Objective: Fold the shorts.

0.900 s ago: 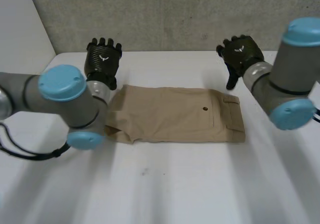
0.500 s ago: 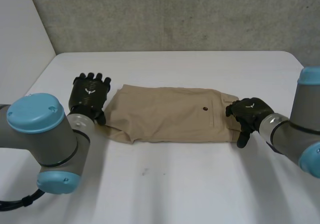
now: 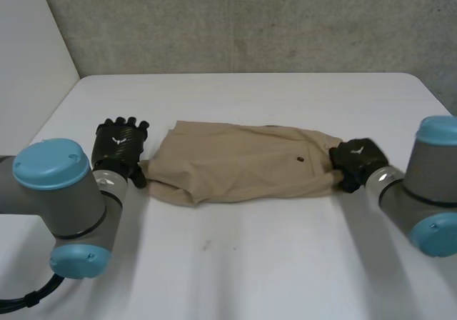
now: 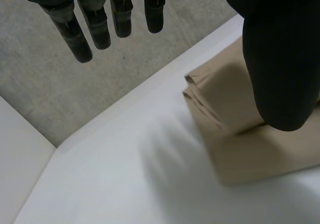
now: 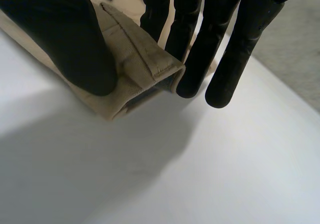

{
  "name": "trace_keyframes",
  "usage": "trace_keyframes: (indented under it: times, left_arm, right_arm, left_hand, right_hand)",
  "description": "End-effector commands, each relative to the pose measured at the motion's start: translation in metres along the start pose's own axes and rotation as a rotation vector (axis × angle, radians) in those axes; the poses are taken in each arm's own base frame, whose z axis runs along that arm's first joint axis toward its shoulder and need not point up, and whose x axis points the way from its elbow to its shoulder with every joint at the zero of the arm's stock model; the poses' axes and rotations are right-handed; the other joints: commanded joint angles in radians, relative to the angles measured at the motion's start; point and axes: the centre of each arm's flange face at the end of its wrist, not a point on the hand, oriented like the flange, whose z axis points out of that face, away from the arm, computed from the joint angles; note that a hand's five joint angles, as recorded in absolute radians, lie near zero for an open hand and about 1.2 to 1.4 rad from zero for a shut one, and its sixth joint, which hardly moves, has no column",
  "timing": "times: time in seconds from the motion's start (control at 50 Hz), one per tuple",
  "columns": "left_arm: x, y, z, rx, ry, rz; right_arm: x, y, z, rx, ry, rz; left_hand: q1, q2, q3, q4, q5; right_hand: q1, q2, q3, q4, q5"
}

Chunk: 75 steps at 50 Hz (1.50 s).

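Observation:
Tan shorts (image 3: 235, 164) lie flat across the middle of the white table (image 3: 250, 270), waistband toward my right arm, leg hems toward my left. My right hand (image 3: 360, 161) is at the waistband end. In the right wrist view its thumb (image 5: 65, 44) and fingers (image 5: 200, 44) pinch the waistband corner (image 5: 140, 59), which is lifted a little off the table. My left hand (image 3: 118, 145) sits just beside the leg hems, fingers (image 4: 90, 29) straight and spread above bare table. Its thumb (image 4: 280, 59) hangs over the folded hem layers (image 4: 240, 134), which it does not grip.
A grey concrete wall (image 3: 250, 20) runs behind the table's far edge. A white panel (image 3: 28, 63) stands at the far left. Bare tabletop stretches in front of the shorts.
Both hands came from the table's far side to the shorts' ends. My right hand closed on the waistband corner, which now bunches up. My left hand moved down and outward beside the hems.

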Motion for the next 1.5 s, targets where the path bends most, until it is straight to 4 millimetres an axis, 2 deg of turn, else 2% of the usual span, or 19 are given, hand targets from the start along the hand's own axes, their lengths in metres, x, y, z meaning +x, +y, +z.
trace_keyframes:
  times: [0.02, 0.16, 0.22, 0.3, 0.38, 0.4, 0.46, 0.54, 0.6, 0.62, 0.66, 0.76, 0.82, 0.86, 0.94, 1.1, 1.32, 1.44, 1.5]
  left_arm:
    - [-0.008, -0.019, -0.011, 0.047, -0.014, -0.014]
    - [-0.01, -0.035, -0.019, 0.094, -0.014, -0.039]
    - [-0.012, -0.04, -0.021, 0.105, -0.018, -0.047]
    - [-0.012, -0.043, -0.022, 0.115, -0.019, -0.058]
    - [-0.014, -0.047, -0.02, 0.129, -0.024, -0.067]
    - [-0.015, -0.049, -0.02, 0.134, -0.026, -0.068]
    - [-0.015, -0.051, -0.02, 0.14, -0.028, -0.069]
    - [-0.015, -0.056, -0.017, 0.159, -0.033, -0.082]
    - [-0.017, -0.064, -0.014, 0.186, -0.037, -0.116]
    - [-0.017, -0.067, -0.013, 0.194, -0.037, -0.126]
    - [-0.019, -0.075, -0.01, 0.218, -0.039, -0.155]
    - [-0.02, -0.093, -0.005, 0.274, -0.041, -0.185]
    - [-0.01, -0.105, -0.004, 0.309, -0.012, -0.188]
    - [0.008, -0.108, -0.005, 0.321, 0.05, -0.186]
    - [0.044, -0.109, -0.008, 0.309, 0.191, -0.17]
    - [0.104, -0.074, -0.005, 0.092, 0.378, -0.155]
    - [0.114, -0.023, 0.003, -0.167, 0.348, -0.124]
    - [0.113, -0.024, 0.002, -0.173, 0.346, -0.122]
    - [0.11, -0.034, -0.001, -0.151, 0.345, -0.128]
  right_arm:
    - [0.056, -0.018, -0.021, -0.046, 0.106, -0.177]
    - [0.073, -0.044, -0.02, -0.049, 0.193, -0.514]
    - [0.058, -0.066, -0.021, 0.011, 0.196, -0.562]
    - [0.014, -0.104, -0.022, 0.176, 0.118, -0.617]
    - [-0.046, -0.117, -0.025, 0.325, -0.064, -0.681]
    - [-0.075, -0.122, -0.031, 0.399, -0.15, -0.717]
    - [-0.126, -0.12, -0.042, 0.521, -0.316, -0.788]
    - [-0.163, -0.11, -0.047, 0.577, -0.447, -0.806]
    - [-0.174, -0.104, -0.047, 0.565, -0.483, -0.786]
    - [-0.174, -0.103, -0.047, 0.551, -0.488, -0.756]
    - [-0.172, -0.105, -0.047, 0.536, -0.492, -0.698]
    - [-0.151, -0.122, -0.048, 0.469, -0.489, -0.381]
    - [-0.112, -0.143, -0.05, 0.427, -0.418, -0.1]
    - [-0.083, -0.149, -0.048, 0.389, -0.355, 0.076]
    - [-0.058, -0.138, -0.039, 0.307, -0.293, 0.261]
    - [-0.046, -0.102, -0.016, 0.179, -0.26, 0.247]
    - [-0.072, -0.041, 0.018, -0.041, -0.319, 0.135]
    - [-0.07, -0.043, 0.016, -0.045, -0.313, 0.068]
    - [-0.062, -0.061, 0.008, 0.0, -0.292, 0.066]
  left_hand:
    - [0.0, -0.005, -0.013, -0.004, -0.021]
    - [-0.006, -0.011, -0.019, -0.01, -0.027]
    - [-0.006, -0.011, -0.019, -0.01, -0.027]
    - [-0.006, -0.011, -0.019, -0.01, -0.027]
    - [-0.009, -0.014, -0.022, -0.013, -0.03]
    - [-0.009, -0.014, -0.022, -0.013, -0.03]
    - [-0.012, -0.017, -0.025, -0.016, -0.033]
    - [-0.014, -0.02, -0.028, -0.019, -0.036]
    - [-0.014, -0.02, -0.028, -0.019, -0.036]
    - [-0.014, -0.02, -0.028, -0.019, -0.036]
    - [-0.014, -0.02, -0.028, -0.019, -0.036]
    - [-0.012, -0.017, -0.025, -0.016, -0.033]
    - [-0.012, -0.017, -0.025, -0.016, -0.033]
    - [-0.009, -0.014, -0.022, -0.013, -0.03]
    - [-0.003, -0.008, -0.016, -0.007, -0.024]
    - [0.006, 0.001, -0.008, 0.002, -0.015]
    - [0.012, 0.007, -0.002, 0.008, -0.009]
    - [0.012, 0.007, -0.002, 0.008, -0.009]
    - [0.012, 0.007, -0.002, 0.008, -0.009]
  right_hand:
    - [0.536, 0.236, 0.247, 0.207, 0.317]
    - [0.536, 0.236, 0.247, 0.207, 0.317]
    - [0.536, 0.236, 0.247, 0.207, 0.317]
    - [0.536, 0.236, 0.247, 0.207, 0.317]
    - [0.536, 0.236, 0.247, 0.207, 0.317]
    - [0.536, 0.236, 0.247, 0.207, 0.317]
    - [0.536, 0.236, 0.247, 0.207, 0.317]
    - [0.536, 0.236, 0.247, 0.207, 0.317]
    - [-0.054, -0.354, -0.343, -0.383, -0.272]
    - [-0.39, -0.69, -0.679, -0.72, -0.609]
    - [-0.686, -0.986, -0.975, -1.015, -0.904]
    - [-0.686, -0.986, -0.975, -1.015, -0.904]
    - [-0.686, -0.986, -0.975, -1.015, -0.904]
    - [-0.686, -0.986, -0.975, -1.015, -0.904]
    - [-0.686, -0.986, -0.975, -1.015, -0.904]
    - [-0.686, -0.986, -0.975, -1.015, -0.904]
    - [-0.686, -0.986, -0.975, -1.015, -0.904]
    - [-0.686, -0.986, -0.975, -1.015, -0.904]
    - [-0.686, -0.986, -0.975, -1.015, -0.904]
